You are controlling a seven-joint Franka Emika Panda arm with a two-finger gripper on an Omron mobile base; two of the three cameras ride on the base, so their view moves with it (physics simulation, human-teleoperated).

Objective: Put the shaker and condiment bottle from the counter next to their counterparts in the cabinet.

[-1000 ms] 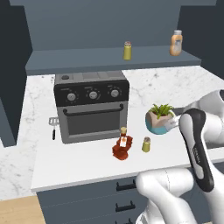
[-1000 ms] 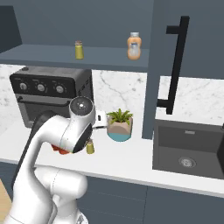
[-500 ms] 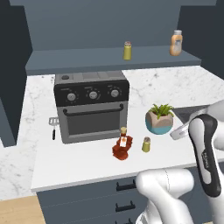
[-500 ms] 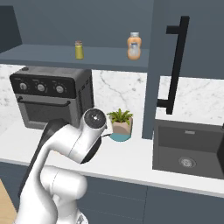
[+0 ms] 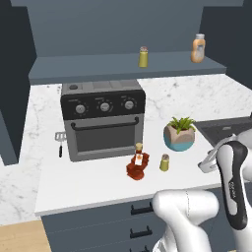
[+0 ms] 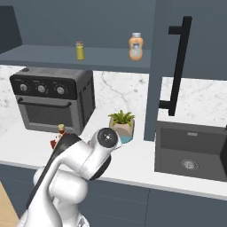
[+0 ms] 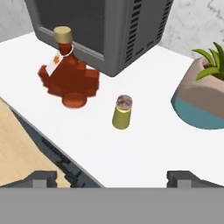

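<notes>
**Shaker & bottle both on counter, nothing lifted**

Gripper (image 7: 111, 177) spread wide, empty, hanging above the counter (image 5: 88, 182) front edge, looking down on both items.

Shaker (image 7: 122, 112) upright, just in front of the oven (image 5: 103, 123), bottle (image 7: 68, 74) near it on one side, plant pot (image 7: 199, 98) on the other.

Handling, my guess: shaker small, rigid, light, smooth-sided, so prob. tips easily. Take mid-body, fingers square across. Bottle bulkier, ridged belly, thin neck; looks glassy, maybe fragile. Neck or upper body seems best hold.

Room: open counter around shaker, fair gaps both sides. Oven face close behind; counter lip close in front. Cabinet (image 5: 123, 69) shelf has free length between pink-cap shaker (image 5: 143, 57) and orange bottle (image 5: 198, 48).
</notes>
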